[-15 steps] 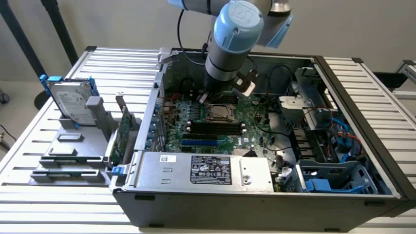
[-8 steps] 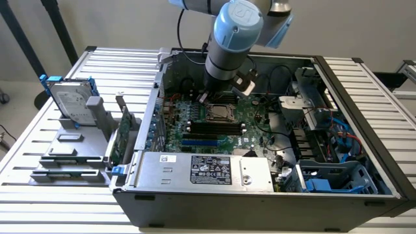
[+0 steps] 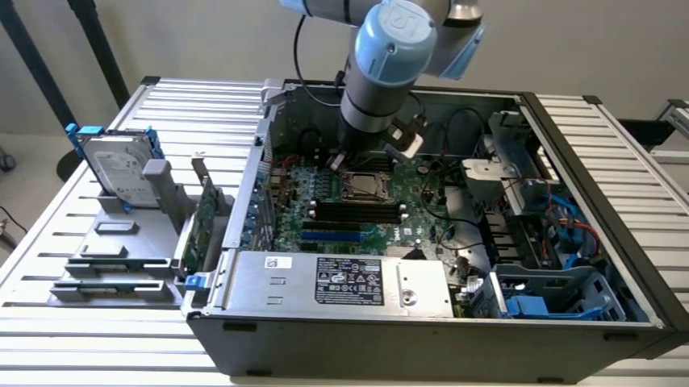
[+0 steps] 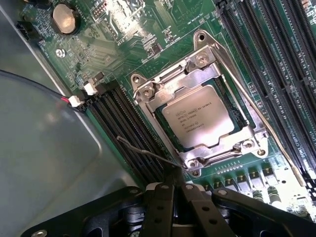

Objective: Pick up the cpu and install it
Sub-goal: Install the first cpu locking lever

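The cpu (image 4: 198, 122) sat flat in its socket on the green motherboard (image 4: 123, 49), framed by the silver metal socket bracket (image 4: 232, 94), printed side up. In the exterior view the cpu (image 3: 367, 185) lay near the middle of the open computer case (image 3: 431, 334), with the arm (image 3: 386, 64) standing over it from the twelve o'clock side. The hand (image 4: 174, 190) was closed and empty, its black fingers (image 4: 160, 207) pressed together just beside the bracket's corner, close to a thin wire lever (image 4: 143, 152) that ran along the black memory slots (image 4: 123, 128). On the slatted surface (image 3: 86, 322), at nine o'clock from the case, a hard drive (image 3: 116, 169) with blue rails and a green circuit card (image 3: 194, 226) stood in a grey holder (image 3: 119, 262).
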